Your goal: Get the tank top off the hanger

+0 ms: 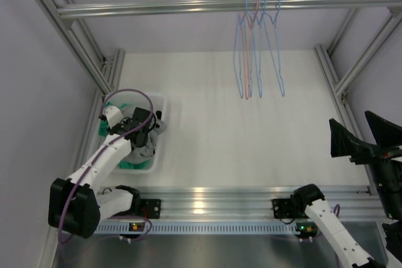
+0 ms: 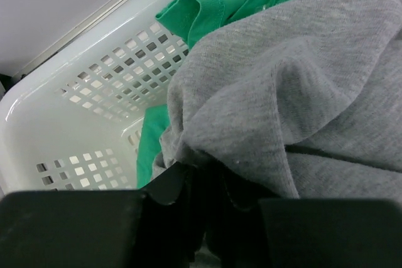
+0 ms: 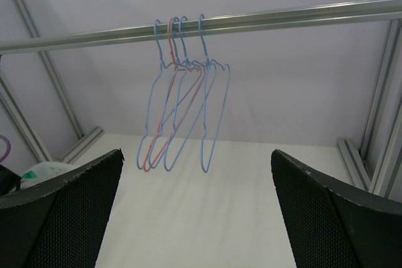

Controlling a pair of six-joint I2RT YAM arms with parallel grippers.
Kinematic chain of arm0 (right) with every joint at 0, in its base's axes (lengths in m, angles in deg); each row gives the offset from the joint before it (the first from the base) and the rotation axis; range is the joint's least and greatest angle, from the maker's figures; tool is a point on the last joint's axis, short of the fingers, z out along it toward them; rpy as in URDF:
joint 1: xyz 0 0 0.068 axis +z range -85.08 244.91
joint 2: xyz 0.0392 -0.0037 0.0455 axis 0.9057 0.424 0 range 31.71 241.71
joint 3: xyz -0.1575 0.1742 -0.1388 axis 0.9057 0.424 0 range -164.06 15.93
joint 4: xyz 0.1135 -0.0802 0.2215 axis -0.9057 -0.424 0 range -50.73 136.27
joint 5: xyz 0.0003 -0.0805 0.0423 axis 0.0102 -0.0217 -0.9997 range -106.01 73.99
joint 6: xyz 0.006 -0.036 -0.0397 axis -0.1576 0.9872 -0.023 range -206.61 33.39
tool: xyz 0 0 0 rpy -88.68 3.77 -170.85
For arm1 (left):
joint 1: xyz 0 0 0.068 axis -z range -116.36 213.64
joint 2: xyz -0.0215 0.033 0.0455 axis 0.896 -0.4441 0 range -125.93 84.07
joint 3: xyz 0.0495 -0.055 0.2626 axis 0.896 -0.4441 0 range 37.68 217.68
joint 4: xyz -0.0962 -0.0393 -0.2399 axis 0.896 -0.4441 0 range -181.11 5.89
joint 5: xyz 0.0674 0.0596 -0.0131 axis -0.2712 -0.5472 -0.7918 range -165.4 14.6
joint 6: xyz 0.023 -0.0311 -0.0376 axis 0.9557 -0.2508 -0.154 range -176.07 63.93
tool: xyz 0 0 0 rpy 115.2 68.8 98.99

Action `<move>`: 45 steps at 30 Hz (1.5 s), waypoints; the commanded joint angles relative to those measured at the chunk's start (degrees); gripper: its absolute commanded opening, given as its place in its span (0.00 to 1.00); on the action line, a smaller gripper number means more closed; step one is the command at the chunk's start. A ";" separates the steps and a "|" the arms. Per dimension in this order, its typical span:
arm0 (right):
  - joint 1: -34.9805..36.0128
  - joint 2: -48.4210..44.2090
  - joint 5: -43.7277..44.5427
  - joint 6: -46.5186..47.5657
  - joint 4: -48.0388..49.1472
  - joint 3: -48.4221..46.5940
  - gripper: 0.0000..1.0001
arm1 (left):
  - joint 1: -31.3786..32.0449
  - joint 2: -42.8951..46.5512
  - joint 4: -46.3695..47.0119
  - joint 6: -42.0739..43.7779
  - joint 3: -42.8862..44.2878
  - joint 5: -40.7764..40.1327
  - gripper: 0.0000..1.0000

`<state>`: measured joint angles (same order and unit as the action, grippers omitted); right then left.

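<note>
The grey tank top (image 2: 295, 80) lies bunched in the white basket (image 2: 81, 136) on top of green clothing (image 2: 213, 4). My left gripper (image 2: 204, 177) is down in the basket, and its fingers are closed with grey fabric pinched at the tips. In the top view it (image 1: 146, 139) sits over the basket (image 1: 164, 101) at the left. Several bare wire hangers (image 1: 257, 48), blue and one red, hang on the rail (image 1: 157, 8). My right gripper (image 1: 353, 131) is open and empty at the far right, facing the hangers (image 3: 182, 92).
Aluminium frame posts (image 1: 94, 61) stand at both sides of the white table. The hanger rail (image 3: 282, 19) crosses overhead at the back. The arm bases sit on a metal rail (image 1: 207, 205) at the near edge.
</note>
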<state>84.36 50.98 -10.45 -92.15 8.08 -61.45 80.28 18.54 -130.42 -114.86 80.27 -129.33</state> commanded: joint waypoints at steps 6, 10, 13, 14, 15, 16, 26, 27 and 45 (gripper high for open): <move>0.25 -0.46 -2.84 -0.08 0.75 -1.37 0.99 | -2.05 2.95 1.83 -0.54 -2.95 4.71 0.70; 0.25 -0.46 -2.84 0.35 0.75 -1.19 0.99 | -2.05 6.73 1.83 -0.11 -2.34 4.36 0.93; 0.25 -0.46 -2.75 0.44 0.75 -1.01 0.99 | -2.05 8.58 1.74 2.53 0.29 5.76 0.99; 0.25 -0.28 -2.84 0.53 0.75 -1.01 0.99 | -2.05 9.02 1.66 4.27 1.09 6.20 0.99; 0.25 -0.11 -3.10 0.44 0.75 -1.01 0.99 | -2.05 9.63 1.66 5.16 1.88 6.90 0.99; 0.25 -0.11 -3.19 0.36 0.75 -1.01 0.99 | -2.05 11.12 1.57 5.95 3.28 7.35 0.99; 0.24 2.52 -4.24 0.27 0.76 -1.28 0.99 | -2.05 20.53 -1.50 12.11 12.06 9.46 0.99; 0.25 2.96 -4.07 0.27 0.75 -1.19 0.99 | -2.05 21.23 -1.77 12.64 12.86 9.29 0.99; 0.25 9.48 12.01 1.58 -9.71 2.15 0.99 | -2.05 28.77 -6.43 38.04 35.37 10.42 0.99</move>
<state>84.36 63.76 -3.17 -91.85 0.27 -57.91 78.36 41.40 -135.47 -80.65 113.91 -119.21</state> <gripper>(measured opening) 0.993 0.990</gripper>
